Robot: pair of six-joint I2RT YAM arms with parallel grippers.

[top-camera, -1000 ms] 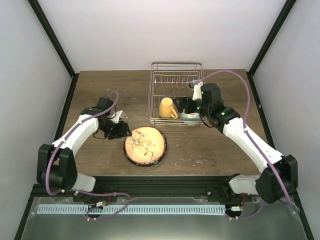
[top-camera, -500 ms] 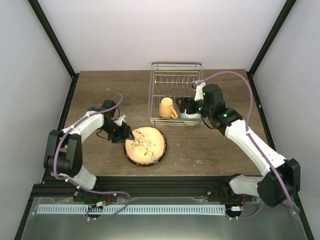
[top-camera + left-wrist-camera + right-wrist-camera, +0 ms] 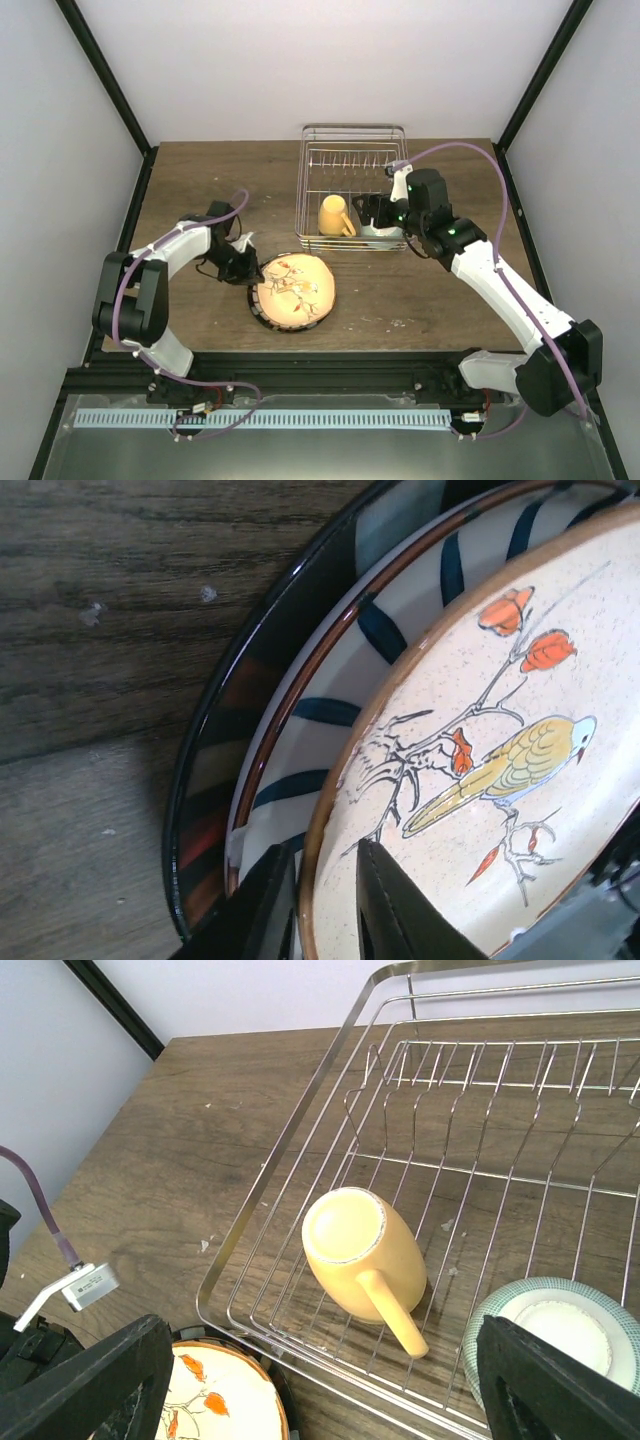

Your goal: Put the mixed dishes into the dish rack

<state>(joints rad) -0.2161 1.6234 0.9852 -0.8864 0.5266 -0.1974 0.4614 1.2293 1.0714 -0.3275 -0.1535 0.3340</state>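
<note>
The orange-cream floral plate (image 3: 294, 289) lies on top of a stack of dark-rimmed plates (image 3: 262, 314) at the table's front centre. My left gripper (image 3: 251, 270) is shut on the floral plate's left rim. In the left wrist view the rim (image 3: 322, 880) sits between the two fingers (image 3: 385, 910), above a blue-striped plate (image 3: 330, 710) and a black-rimmed plate (image 3: 215, 740). The dish rack (image 3: 352, 130) holds the yellow mug (image 3: 335, 216) and the pale-teal bowl (image 3: 381, 236), both upside down. My right gripper (image 3: 371, 212) is open and empty above them.
In the right wrist view the mug (image 3: 365, 1255) sits at the rack's front, the bowl (image 3: 555, 1335) to its right, and the plate-slot prongs (image 3: 480, 1065) stand empty at the back. The rack's front wire rim (image 3: 290, 1140) is close to the plate stack (image 3: 215, 1400).
My left gripper has moved down onto the floral plate's left rim and closed on it. The plate has shifted slightly and its left edge has risen. The right arm has hardly moved.
</note>
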